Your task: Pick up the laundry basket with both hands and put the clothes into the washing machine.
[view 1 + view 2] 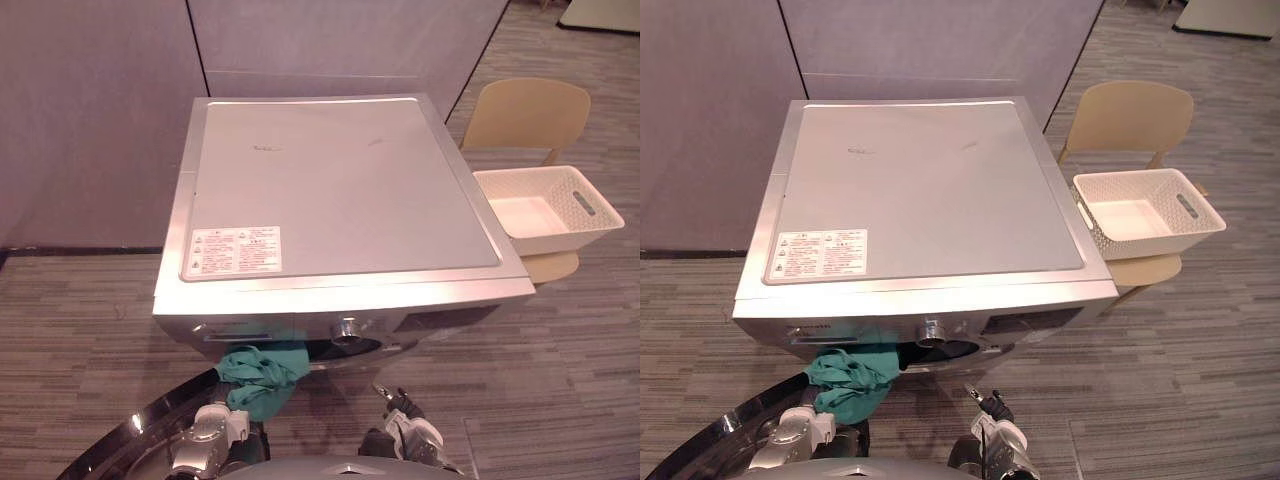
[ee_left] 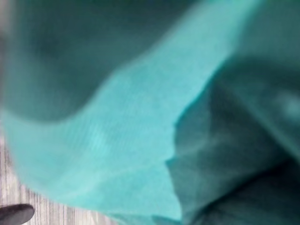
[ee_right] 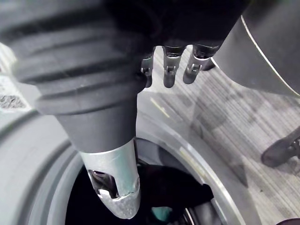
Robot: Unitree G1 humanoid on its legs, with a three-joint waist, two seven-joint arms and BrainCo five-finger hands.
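At the washing machine's (image 1: 340, 190) mouth, teal clothes (image 1: 262, 375) hang over my left hand (image 1: 208, 432), which grips them. My right hand (image 3: 115, 183) hangs there too, relaxed, empty. The laundry basket (image 1: 565, 238) sits right of the machine.

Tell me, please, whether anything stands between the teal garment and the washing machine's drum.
Nothing visible does: the door is swung open, and the teal garment hangs at the washing machine's drum opening.
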